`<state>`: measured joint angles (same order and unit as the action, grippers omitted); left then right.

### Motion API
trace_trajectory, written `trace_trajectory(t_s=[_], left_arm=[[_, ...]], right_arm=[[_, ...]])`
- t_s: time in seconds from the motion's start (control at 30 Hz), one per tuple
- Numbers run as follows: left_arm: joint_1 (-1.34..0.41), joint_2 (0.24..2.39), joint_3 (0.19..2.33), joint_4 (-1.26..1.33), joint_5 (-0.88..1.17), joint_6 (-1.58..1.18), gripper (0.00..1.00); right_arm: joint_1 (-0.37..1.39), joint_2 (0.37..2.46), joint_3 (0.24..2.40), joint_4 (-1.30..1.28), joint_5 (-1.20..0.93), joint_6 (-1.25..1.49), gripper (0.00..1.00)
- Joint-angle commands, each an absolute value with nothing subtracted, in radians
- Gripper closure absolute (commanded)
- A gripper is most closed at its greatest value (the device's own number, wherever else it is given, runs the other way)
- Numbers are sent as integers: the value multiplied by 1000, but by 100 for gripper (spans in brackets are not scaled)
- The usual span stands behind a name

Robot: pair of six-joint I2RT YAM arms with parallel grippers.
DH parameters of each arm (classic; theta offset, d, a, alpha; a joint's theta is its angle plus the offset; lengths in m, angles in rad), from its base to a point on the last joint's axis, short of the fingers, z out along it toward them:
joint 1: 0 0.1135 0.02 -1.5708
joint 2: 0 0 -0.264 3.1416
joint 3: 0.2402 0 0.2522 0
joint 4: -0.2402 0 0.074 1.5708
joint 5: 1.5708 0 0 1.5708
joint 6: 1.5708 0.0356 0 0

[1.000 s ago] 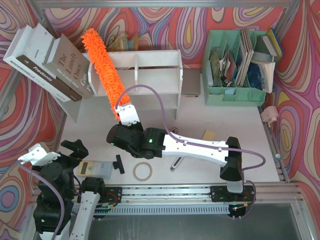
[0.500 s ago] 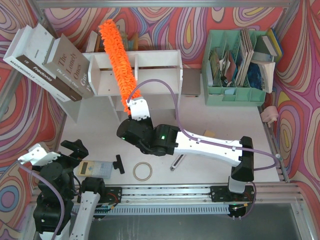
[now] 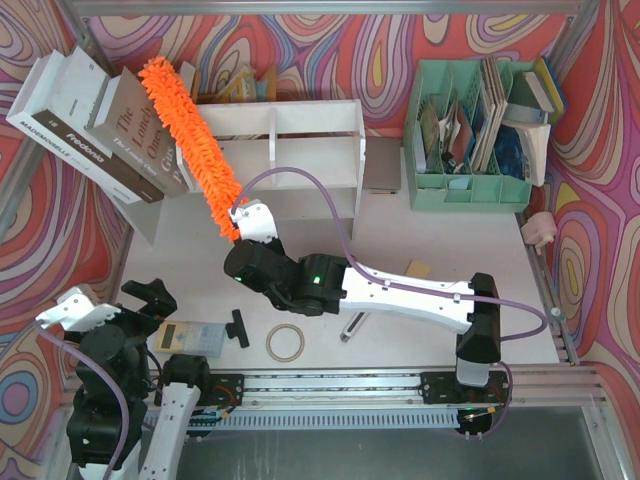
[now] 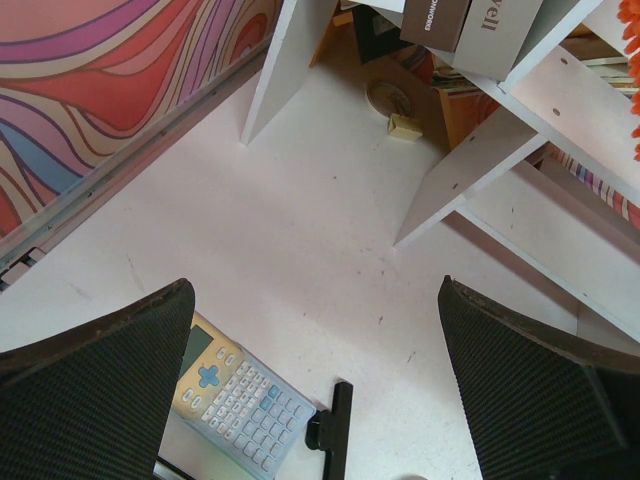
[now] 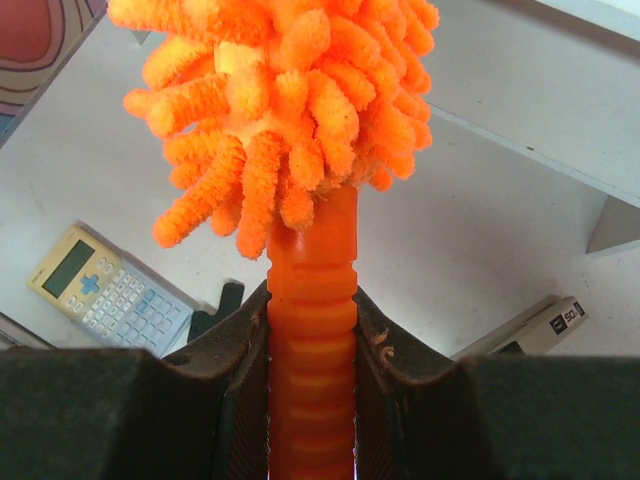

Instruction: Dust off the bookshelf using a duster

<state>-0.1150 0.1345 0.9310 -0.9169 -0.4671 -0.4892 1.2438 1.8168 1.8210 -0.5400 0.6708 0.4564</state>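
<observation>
Tool [image 5: 311, 380] clamps duster [image 5: 285, 110] handle; calculator [image 5: 110, 290] below.

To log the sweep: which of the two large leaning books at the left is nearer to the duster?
The grey-brown book titled The Lonely Ones; the duster runs along its right edge, while the white book lies farther left.

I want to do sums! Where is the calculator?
In the top view the calculator lies on the table at the near left, beside a small black-handled tool.

White table [image 3: 440, 240], bookshelf [image 3: 300, 130], calc [image 3: 190, 337], prob. tape ring [image 3: 268, 343], green organiser [image 3: 465, 190]
</observation>
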Motion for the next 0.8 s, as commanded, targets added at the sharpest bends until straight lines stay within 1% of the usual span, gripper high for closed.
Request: trace_trajectory(t_s=[0.0, 0.1, 0.23, 0.57, 0.77], left_arm=[[-109, 138, 920, -898, -465, -474, 2], [-109, 140, 920, -897, -465, -474, 2], [-109, 142, 920, -897, -463, -474, 2], [-109, 152, 920, -897, -460, -474, 2], [-109, 152, 920, -896, -459, -474, 2]], right_arm=[[1246, 1829, 1855, -492, 681, 448, 100], [1245, 1831, 1851, -512, 697, 459, 100], [1241, 1821, 1833, -556, 776, 500, 100], [1216, 1725, 1748, -639, 891, 621, 100], [1203, 1680, 1717, -657, 935, 623, 100]])
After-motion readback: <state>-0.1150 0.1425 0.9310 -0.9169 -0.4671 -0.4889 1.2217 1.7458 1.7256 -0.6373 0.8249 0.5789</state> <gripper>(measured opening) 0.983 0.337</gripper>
